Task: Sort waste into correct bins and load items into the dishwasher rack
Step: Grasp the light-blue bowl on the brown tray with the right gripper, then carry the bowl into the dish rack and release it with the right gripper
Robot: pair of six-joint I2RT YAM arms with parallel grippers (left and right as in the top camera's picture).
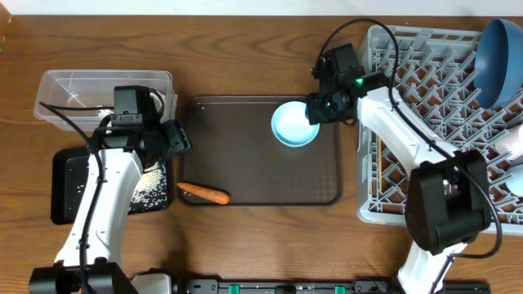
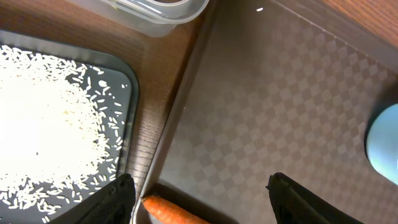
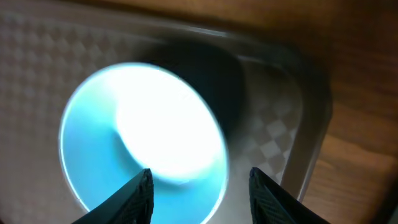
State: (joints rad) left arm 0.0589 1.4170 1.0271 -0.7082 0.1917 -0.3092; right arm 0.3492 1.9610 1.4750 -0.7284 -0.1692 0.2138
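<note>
Orange shows once: a single carrot (image 1: 203, 193), small and tapered, lies in the lower left corner of the brown serving tray (image 1: 261, 175), close to the black tray (image 1: 65, 184). One light blue bowl (image 1: 294, 124) sits mouth up in the serving tray's upper right part, its inside washed out by glare. One dark blue plate (image 1: 498, 57) leans in the far right corner of the grey dishwasher rack (image 1: 425, 98). Two bins stand on the wooden surface (image 1: 261, 245) at the left. One is the clear tub (image 1: 106, 86). The other, nearer, is the black tray, which has a spread of white rice (image 2: 50, 124) on it.

From the near edge the left arm (image 1: 106, 204) reaches up over the black tray. The left tool (image 2: 202, 180) points down at the border between that tray and the serving tray. It is spread wide with nothing in it, and the carrot's end shows between its fingers.

Crossing the rack's left side, the right arm (image 1: 400, 135) bends toward the bowl. The right tool (image 3: 200, 173) is parted over the bowl's rim and grips nothing. Its wrist view is too blurred to tell whether it touches the bowl.
</note>
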